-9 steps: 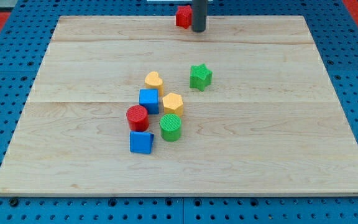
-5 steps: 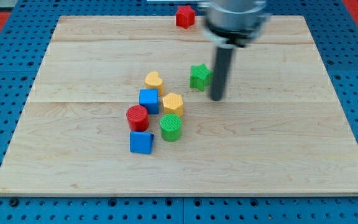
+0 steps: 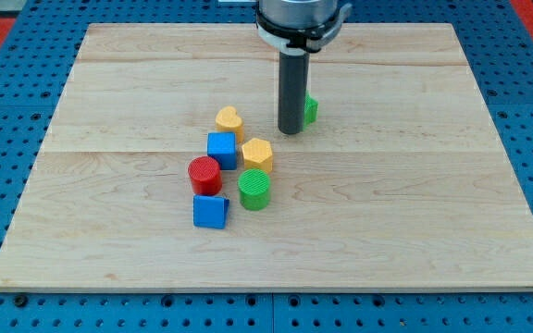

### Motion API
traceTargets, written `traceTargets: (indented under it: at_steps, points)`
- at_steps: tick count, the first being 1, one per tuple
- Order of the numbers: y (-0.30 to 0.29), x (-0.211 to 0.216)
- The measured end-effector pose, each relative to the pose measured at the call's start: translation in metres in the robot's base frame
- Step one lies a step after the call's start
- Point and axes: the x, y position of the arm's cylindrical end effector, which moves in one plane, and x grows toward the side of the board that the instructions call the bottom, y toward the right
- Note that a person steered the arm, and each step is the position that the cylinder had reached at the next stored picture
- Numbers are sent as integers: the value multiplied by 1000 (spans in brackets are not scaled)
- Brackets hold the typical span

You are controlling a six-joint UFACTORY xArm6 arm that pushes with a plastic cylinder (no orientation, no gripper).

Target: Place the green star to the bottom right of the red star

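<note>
Wooden boards (image 3: 415,203) make up the table top, laid over a blue pegboard with holes. On this surface my tip (image 3: 291,131) stands a little above the view's middle; it is a bare rod with nothing to open or close, and it holds nothing. The green star (image 3: 310,108) lies just beside it, to the view's upper right, mostly hidden behind the rod so that only a sliver shows; whether they touch I cannot tell. That bearing is what the coming push turns on: with my tip on the star's lower-left side, a push would carry it toward the view's top right. The red star, its target, does not show; the arm's housing probably covers it near the top edge.

Further out, to the view's lower left, sit the yellow heart (image 3: 229,119), blue cube (image 3: 221,149), yellow hexagon (image 3: 257,153), red cylinder (image 3: 204,174), green cylinder (image 3: 254,188) and a second blue block (image 3: 211,211).
</note>
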Motion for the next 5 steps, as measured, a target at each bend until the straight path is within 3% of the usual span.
traceTargets:
  at_steps: [1,5]
  points:
    - [-40,-8]
    - [0,30]
